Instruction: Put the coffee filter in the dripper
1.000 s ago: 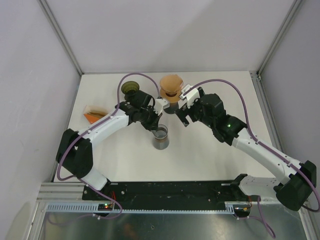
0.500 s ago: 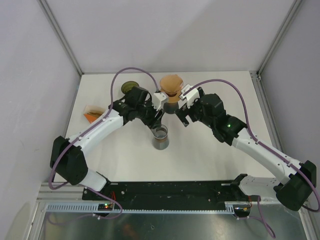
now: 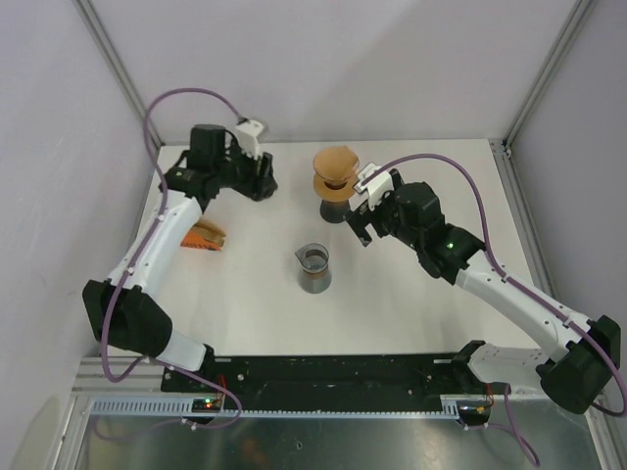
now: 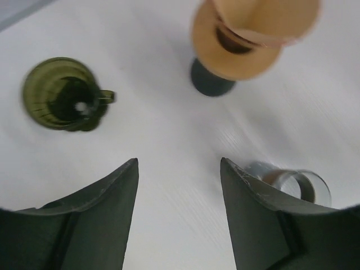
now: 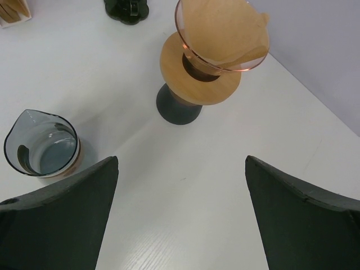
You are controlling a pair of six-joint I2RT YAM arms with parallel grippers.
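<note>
2 arms reach over a white surface [image 3: 245,304]. At the far left sits a holder of brown papers [image 3: 204,235]. The left claw [image 4: 179,169] hangs near the far-left corner, fingers apart and empty, close to a dark green cup [image 4: 63,94]. Right of it, at far centre, the dripper [image 5: 194,70] stands on a dark foot. The brown coffee filter [image 5: 222,28] sits inside its glass cone. A glass jug [image 3: 314,266] stands nearer. The right claw [image 5: 181,163] hovers just right of the dripper, fingers apart, empty. The filter looks light, thin and easily crumpled, so pinch its upper rim gently.
</note>
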